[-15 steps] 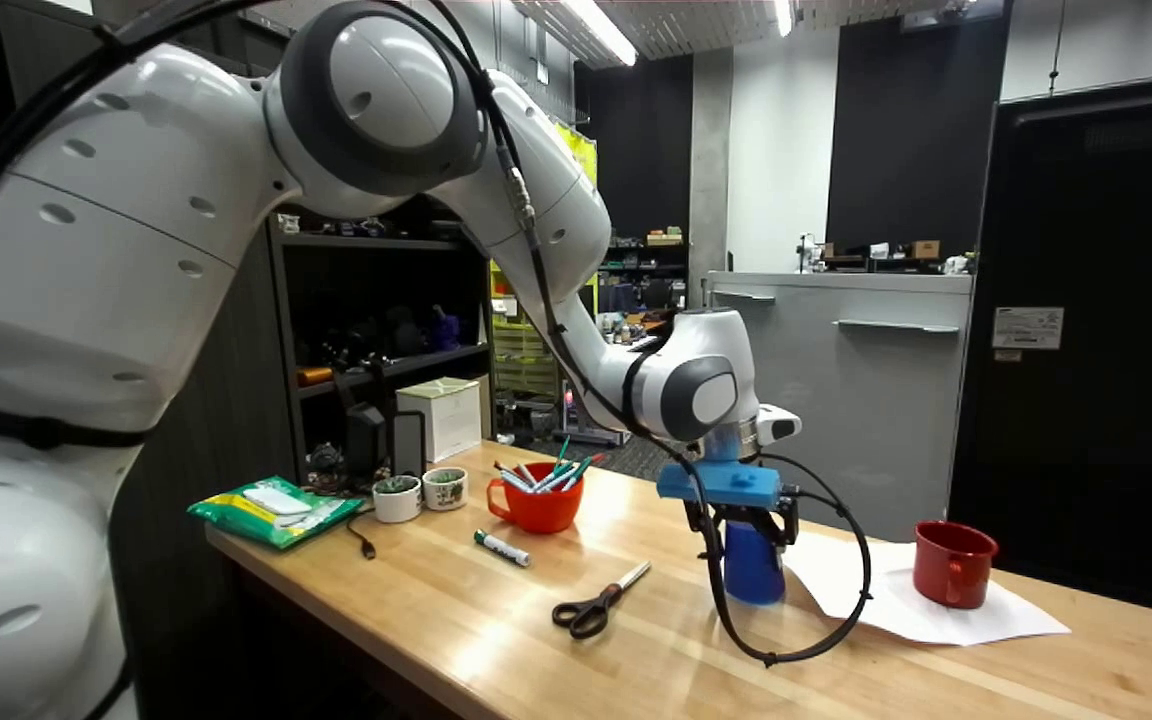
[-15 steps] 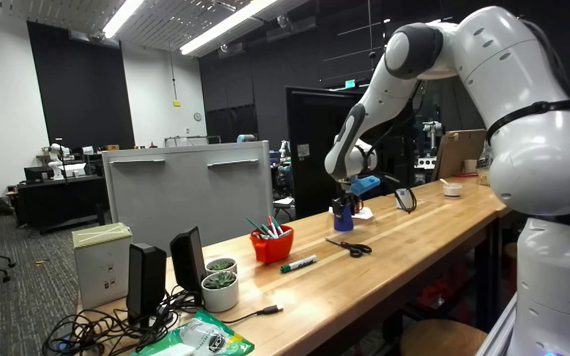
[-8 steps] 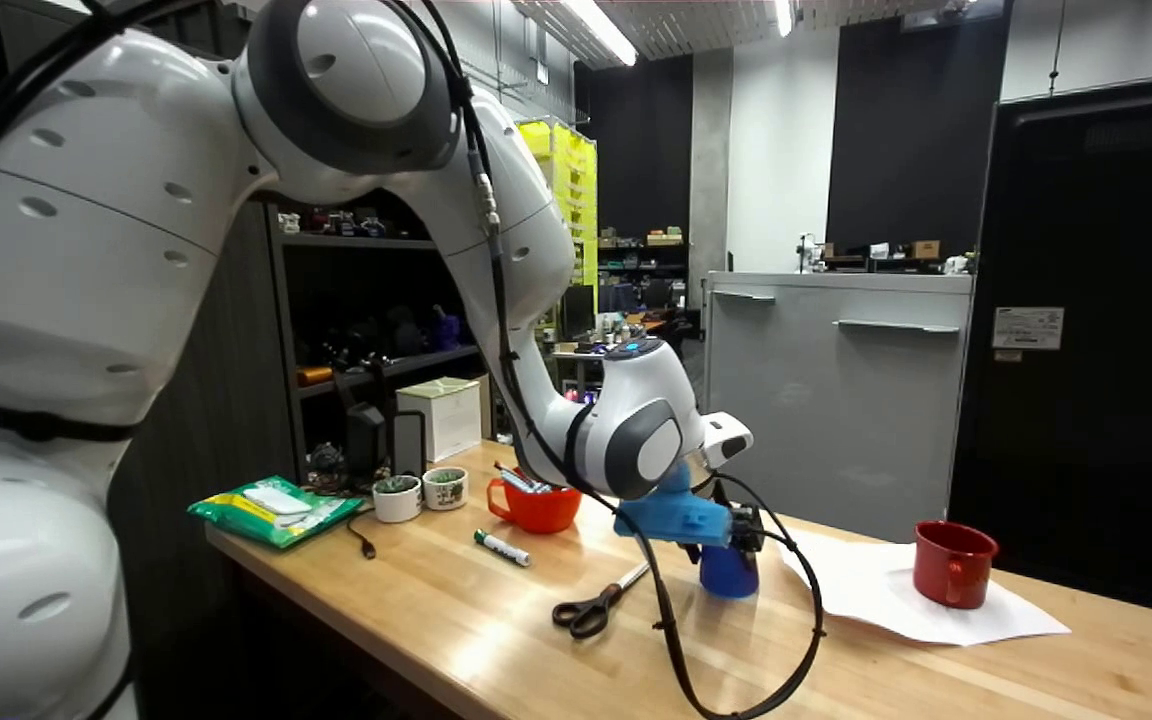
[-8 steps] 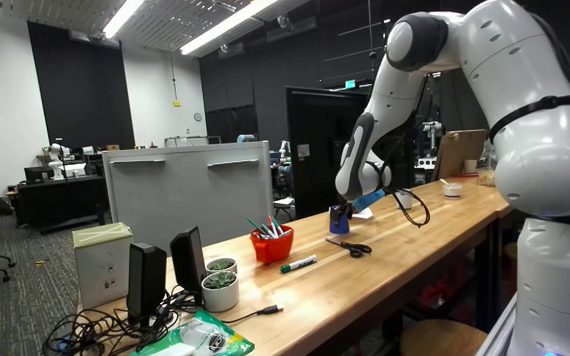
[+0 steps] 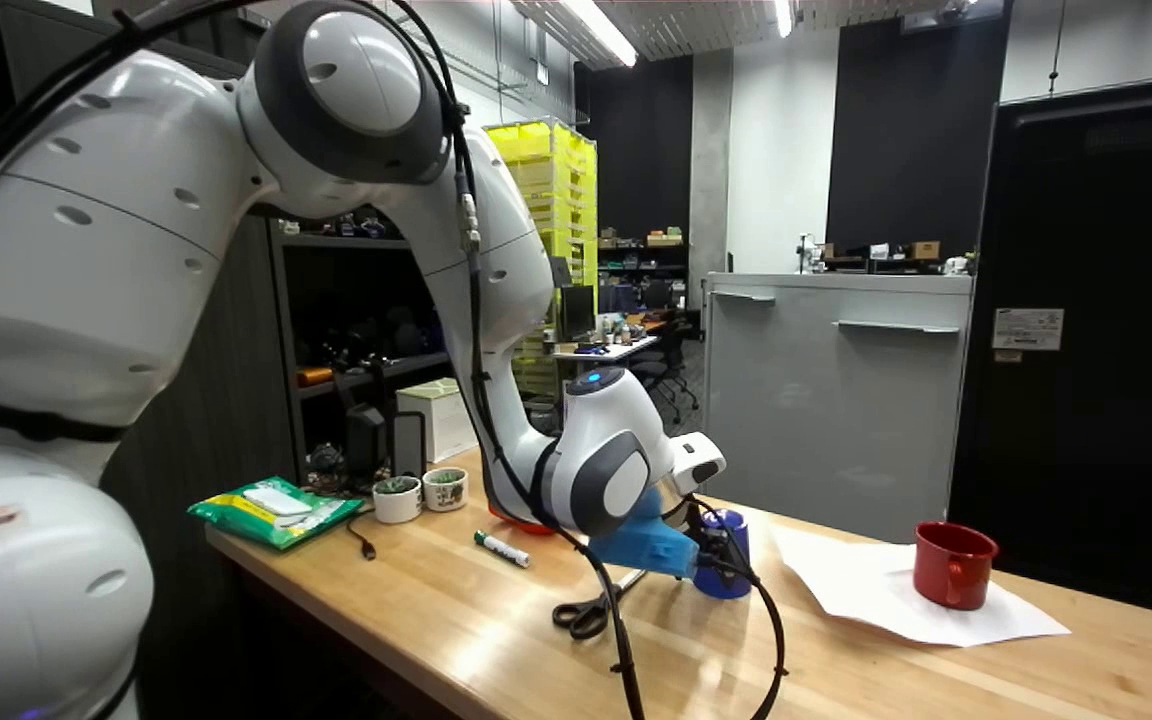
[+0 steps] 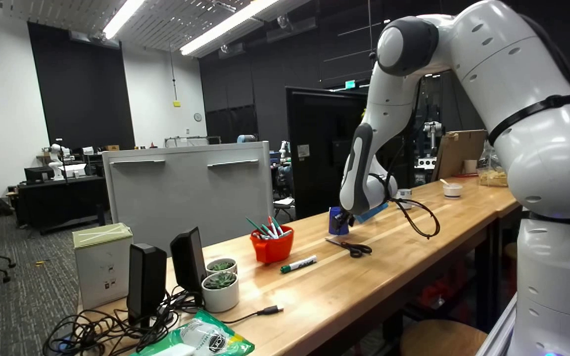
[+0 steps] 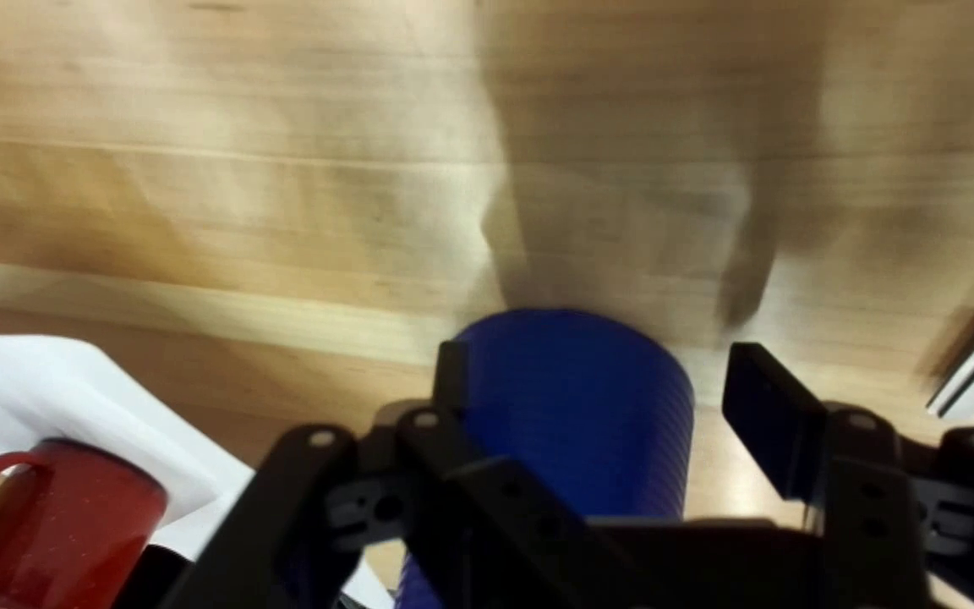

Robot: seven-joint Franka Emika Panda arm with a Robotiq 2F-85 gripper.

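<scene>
Blue cup [image 7: 573, 410] stands upright on the wooden bench [image 5: 436, 590], a small item of the setup, in both exterior views. Far bigger, the white robot arm [image 5: 511, 300] arches over the bench and bends its wrist low beside the cup. Its black end effector [image 7: 599, 385] has its fingers [image 7: 766, 423] spread apart, and the wrist view shows the cup between them: a gap parts it from one finger, while I cannot tell whether the other touches it. A white paper sheet [image 5: 866, 590] lies near the cup. Farther off, in an exterior view, stands an orange-red mug [image 6: 272, 247]; a dark red mug [image 5: 951, 565] stands on the paper. Smaller, black-handled scissors [image 6: 348, 245] lie near the cup; smallest comes a green-capped marker [image 6: 298, 264], near the orange-red mug.
</scene>
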